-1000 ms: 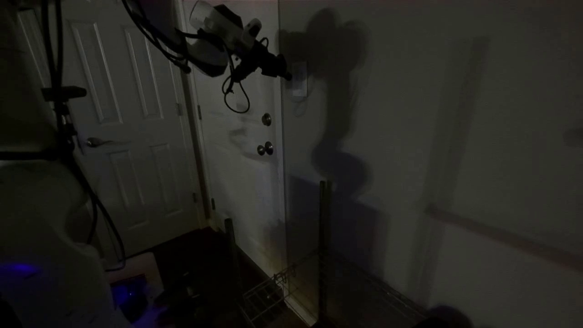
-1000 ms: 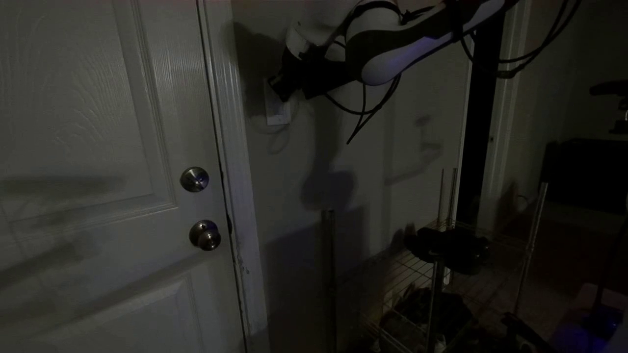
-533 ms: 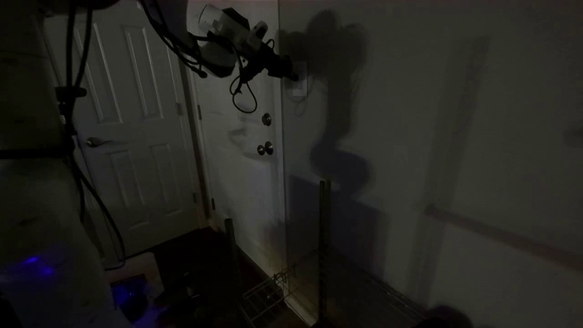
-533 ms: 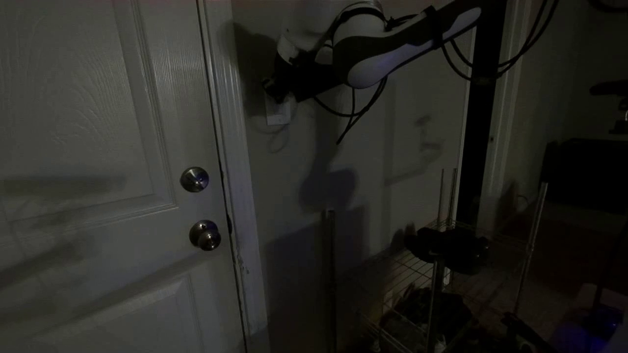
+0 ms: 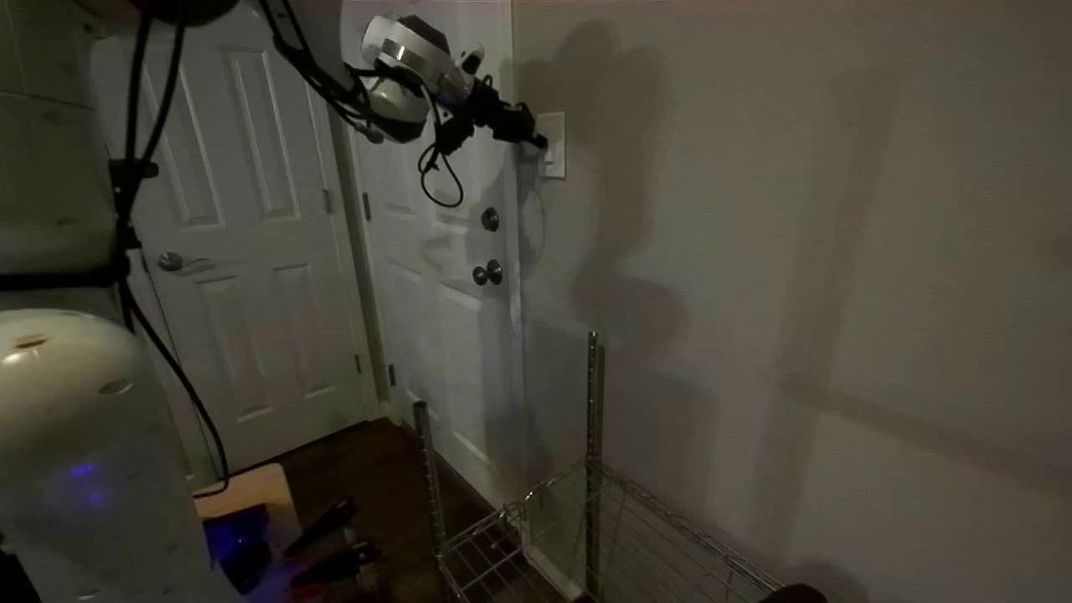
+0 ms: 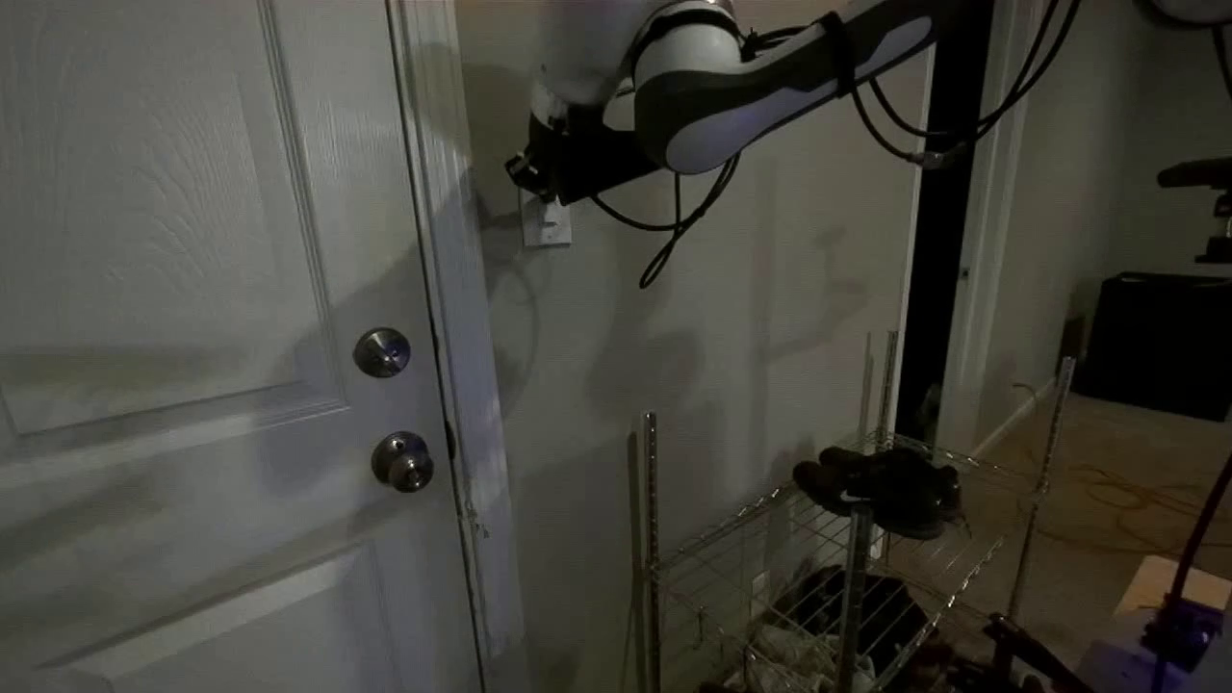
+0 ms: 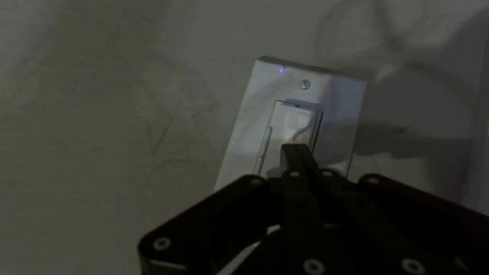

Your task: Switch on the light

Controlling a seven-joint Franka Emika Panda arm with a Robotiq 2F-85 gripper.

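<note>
The light switch is a white rectangular wall plate with a rocker, seen in both exterior views (image 5: pixel 556 127) (image 6: pixel 547 231) and up close in the wrist view (image 7: pixel 252 118). My black gripper (image 5: pixel 540 142) is at the plate. In the wrist view its two fingertips (image 7: pixel 298 147) lie together with nothing between them, over the middle of the rocker (image 7: pixel 288 118). The gripper hides the lower part of the rocker and plate there. I cannot tell whether the fingertips touch it. The lamp itself is out of view.
A white door with a round knob (image 6: pixel 402 462) and lock (image 6: pixel 381 352) is beside the plate, past the door frame (image 6: pixel 462 289). A wire shelf (image 6: pixel 651 539) holding dark shoes (image 6: pixel 890 491) stands below. Cables (image 5: pixel 440 180) hang from the wrist.
The room and wall are clearly brighter now than in the earlier frames. The gripper has hardly moved and is still at the switch plate.
</note>
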